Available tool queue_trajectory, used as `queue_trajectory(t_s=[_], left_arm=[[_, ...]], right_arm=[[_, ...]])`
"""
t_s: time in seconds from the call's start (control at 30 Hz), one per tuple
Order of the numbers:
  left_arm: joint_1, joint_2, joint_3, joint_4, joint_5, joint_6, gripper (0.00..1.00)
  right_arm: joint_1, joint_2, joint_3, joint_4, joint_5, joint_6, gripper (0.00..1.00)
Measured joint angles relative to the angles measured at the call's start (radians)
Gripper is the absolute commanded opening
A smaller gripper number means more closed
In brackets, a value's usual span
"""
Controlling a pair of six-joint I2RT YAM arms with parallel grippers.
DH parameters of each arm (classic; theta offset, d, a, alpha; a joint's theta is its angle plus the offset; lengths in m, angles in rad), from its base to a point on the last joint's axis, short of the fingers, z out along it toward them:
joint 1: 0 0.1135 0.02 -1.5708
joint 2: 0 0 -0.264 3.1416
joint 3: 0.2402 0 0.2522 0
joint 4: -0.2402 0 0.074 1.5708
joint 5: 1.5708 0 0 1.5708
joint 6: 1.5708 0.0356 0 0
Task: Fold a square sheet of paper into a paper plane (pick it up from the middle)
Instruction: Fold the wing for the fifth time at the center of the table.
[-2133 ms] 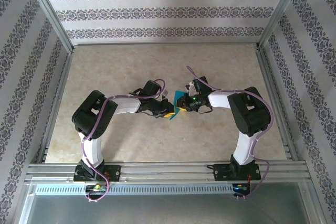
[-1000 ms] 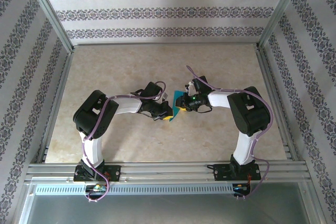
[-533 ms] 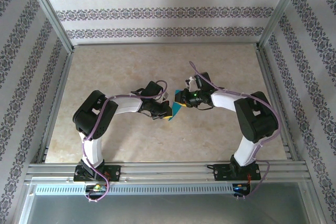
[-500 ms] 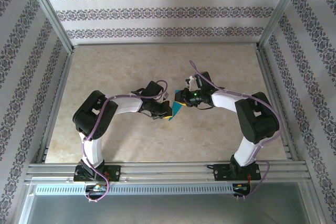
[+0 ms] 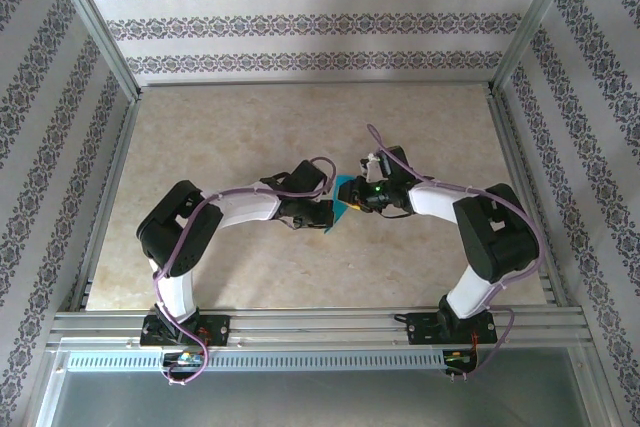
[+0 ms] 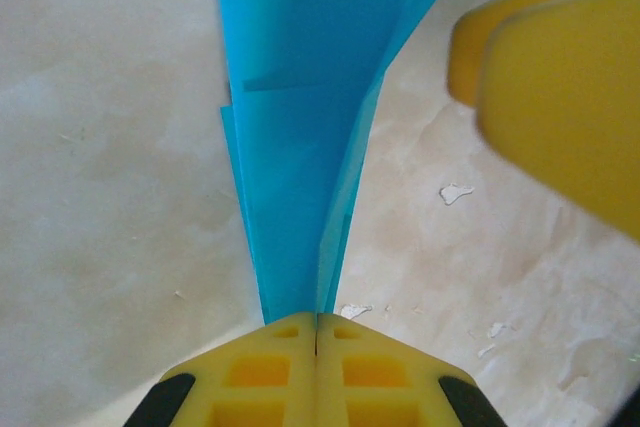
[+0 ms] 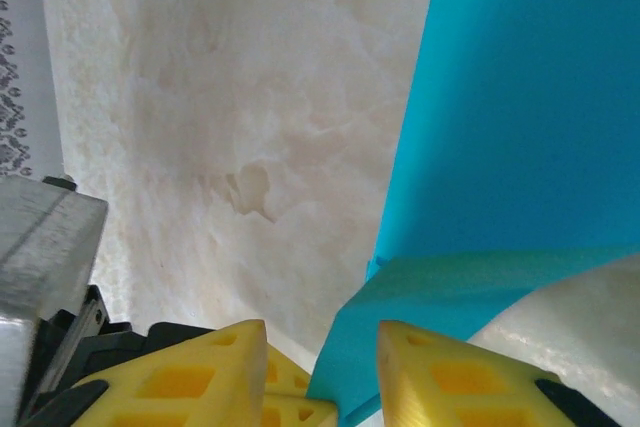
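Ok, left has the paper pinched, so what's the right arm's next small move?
Probably close the right gripper on the folded paper: its fingers stand apart with the paper's edge at their gap, while the left gripper holds the narrow end shut.

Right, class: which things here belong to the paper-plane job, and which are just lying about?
Belongs to the job:
folded blue paper
left claw, shut on the paper
right claw, open

Just lying about:
marbled table
patterned walls
metal frame rail
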Motion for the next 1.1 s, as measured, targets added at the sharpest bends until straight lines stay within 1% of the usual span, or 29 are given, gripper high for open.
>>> queue_trajectory(t_s=[0.17, 0.37, 0.5, 0.63, 0.8, 1.1], left_arm=[[-0.026, 0.0, 0.002, -0.008, -0.066, 0.039, 0.05], [-0.058, -0.005, 0.004, -0.019, -0.146, 0.087, 0.05], [-0.074, -0.032, 0.004, -0.017, -0.188, 0.119, 0.04], [-0.086, -0.05, 0.003, -0.004, -0.216, 0.144, 0.05], [-0.091, -0.05, -0.005, 0.027, -0.236, 0.157, 0.05], [-0.093, -0.05, -0.065, 0.079, -0.239, 0.157, 0.08]], right_arm=[[-0.034, -0.055, -0.043, 0.034, 0.026, 0.024, 0.39], [-0.077, -0.114, -0.1, 0.053, 0.097, 0.055, 0.41], [-0.084, -0.154, -0.113, 0.051, 0.141, 0.065, 0.42], [-0.083, -0.185, -0.115, 0.052, 0.154, 0.066, 0.42], [-0.078, -0.175, -0.115, 0.064, 0.143, 0.066, 0.43], [-0.058, -0.067, -0.114, 0.142, 0.037, 0.07, 0.42]])
